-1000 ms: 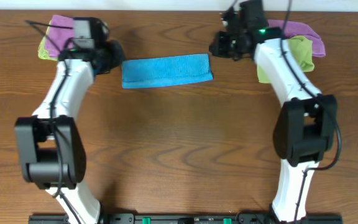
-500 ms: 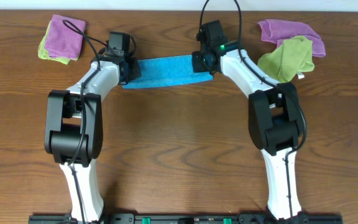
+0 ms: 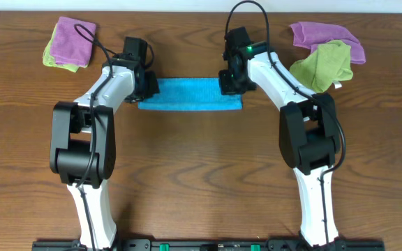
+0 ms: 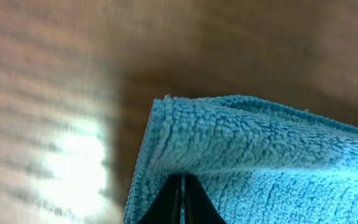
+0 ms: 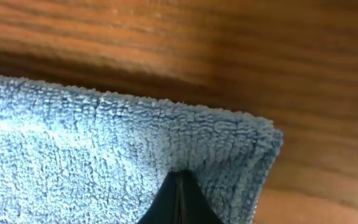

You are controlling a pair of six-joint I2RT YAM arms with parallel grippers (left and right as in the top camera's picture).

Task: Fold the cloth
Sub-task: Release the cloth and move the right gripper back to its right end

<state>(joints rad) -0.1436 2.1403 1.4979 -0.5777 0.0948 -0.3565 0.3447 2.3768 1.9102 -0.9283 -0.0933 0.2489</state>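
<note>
Wooden table (image 3: 201, 174), thick-piled blue cloth (image 3: 190, 95) lying on it as a long narrow folded strip, left gripper (image 4: 182, 180) pressing shut fingers on its left end, right gripper (image 5: 179, 177) pressing shut fingers on its right end, purple and green cloths (image 3: 325, 49) heaped beyond.

Blue cloth (image 3: 190, 95): shifted toward 6 o'clock, now lying level. Left gripper (image 3: 148, 88): moved in toward 4 o'clock, now pressing shut fingers on the left end. Right gripper (image 3: 230, 81): moved in toward 7 o'clock, now pressing shut fingers on the right end.
</note>
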